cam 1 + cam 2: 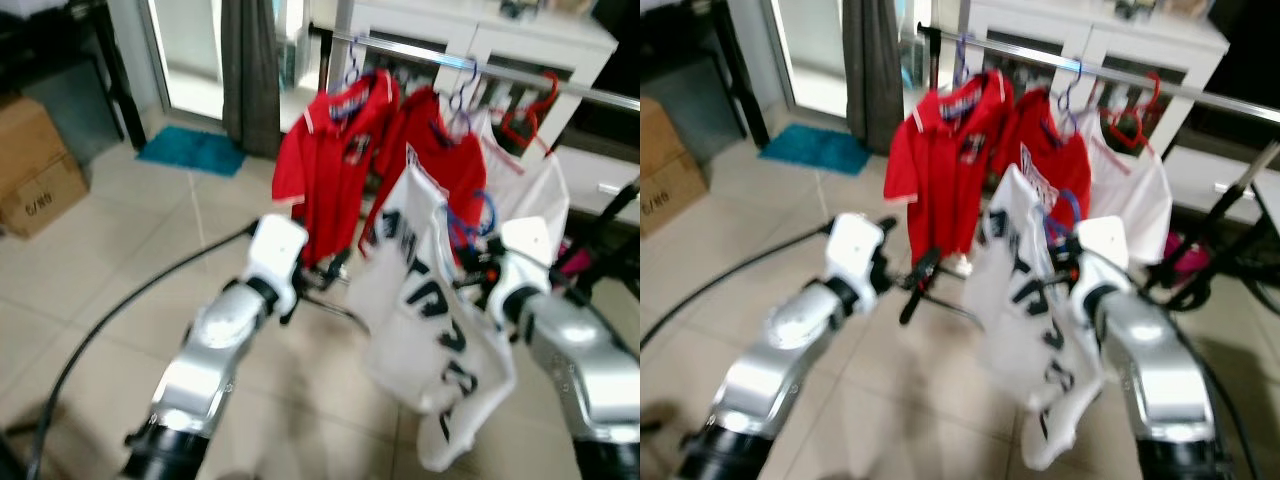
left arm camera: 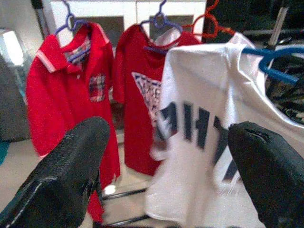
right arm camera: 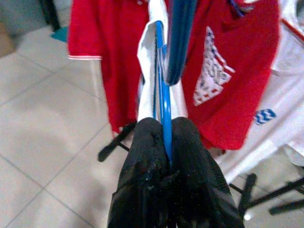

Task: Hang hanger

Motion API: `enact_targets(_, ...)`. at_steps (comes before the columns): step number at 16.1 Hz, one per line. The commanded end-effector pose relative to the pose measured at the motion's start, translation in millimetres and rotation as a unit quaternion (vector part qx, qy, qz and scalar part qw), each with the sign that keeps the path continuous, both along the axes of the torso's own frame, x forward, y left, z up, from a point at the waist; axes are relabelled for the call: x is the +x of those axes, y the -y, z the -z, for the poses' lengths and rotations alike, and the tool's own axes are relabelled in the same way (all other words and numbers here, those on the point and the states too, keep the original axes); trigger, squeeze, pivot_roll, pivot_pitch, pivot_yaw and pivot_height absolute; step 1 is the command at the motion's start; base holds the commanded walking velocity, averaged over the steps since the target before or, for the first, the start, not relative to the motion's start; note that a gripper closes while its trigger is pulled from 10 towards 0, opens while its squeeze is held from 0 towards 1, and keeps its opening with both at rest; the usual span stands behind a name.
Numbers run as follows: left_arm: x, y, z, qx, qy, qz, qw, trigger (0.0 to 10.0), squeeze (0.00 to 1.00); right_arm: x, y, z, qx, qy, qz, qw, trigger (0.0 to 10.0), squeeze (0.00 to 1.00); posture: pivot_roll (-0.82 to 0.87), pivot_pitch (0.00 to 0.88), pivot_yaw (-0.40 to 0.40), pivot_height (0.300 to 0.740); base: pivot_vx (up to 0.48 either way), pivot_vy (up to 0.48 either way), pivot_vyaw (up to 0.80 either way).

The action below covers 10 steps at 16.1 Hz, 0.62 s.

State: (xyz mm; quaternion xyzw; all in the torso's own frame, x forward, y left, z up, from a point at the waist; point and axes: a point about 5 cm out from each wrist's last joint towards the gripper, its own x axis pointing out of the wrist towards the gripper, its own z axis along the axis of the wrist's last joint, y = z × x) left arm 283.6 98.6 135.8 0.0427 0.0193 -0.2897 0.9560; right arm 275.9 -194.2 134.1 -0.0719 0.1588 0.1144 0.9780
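Note:
My right gripper [image 3: 164, 126] is shut on a blue hanger [image 3: 164, 95] that carries a white shirt with black lettering [image 1: 420, 300]. It holds the hanger in front of and below the metal rail [image 1: 500, 70] of a clothes rack. A red polo [image 1: 335, 150], a red printed t-shirt [image 1: 440, 150] and a white shirt [image 1: 540, 190] on a red hanger [image 1: 530, 115] hang on that rail. My left gripper [image 2: 168, 142] is open and holds nothing, just left of the white shirt and level with the red polo's hem.
A white cabinet [image 1: 480, 40] stands behind the rack, and a dark curtain [image 1: 250, 70] hangs to its left. A cardboard box [image 1: 35, 170] and a teal mat [image 1: 190, 150] lie on the tiled floor at left. A black cable [image 1: 130, 300] hangs from my left arm.

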Motion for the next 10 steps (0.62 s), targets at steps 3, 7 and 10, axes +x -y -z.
enact_targets(3, 0.8, -1.4, 12.0, 0.031, -0.026, 0.034, 0.999, 10.0, 1.00, 3.2, -1.4, -9.8, -0.006, 0.028, -0.009, 1.000, 0.0, 0.00, -0.03, 0.011, -0.078, 0.740, 0.000, 0.000, 0.00)
enact_targets(7, 14.5, 5.7, 22.5, 0.079, -0.026, 0.050, 0.995, 10.0, 1.00, 5.7, -26.0, -4.4, 0.011, 0.031, -0.053, 0.998, 0.0, 0.00, -0.03, 0.009, -0.079, 0.740, 0.000, 0.000, 0.00)
enact_targets(10, 28.1, 17.7, 17.1, 0.080, -0.019, 0.036, 0.996, 10.0, 1.00, 4.6, -47.4, -5.6, 0.032, 0.053, -0.100, 0.993, 0.0, 0.00, -0.03, 0.002, -0.077, 0.740, 0.000, 0.000, 0.00)
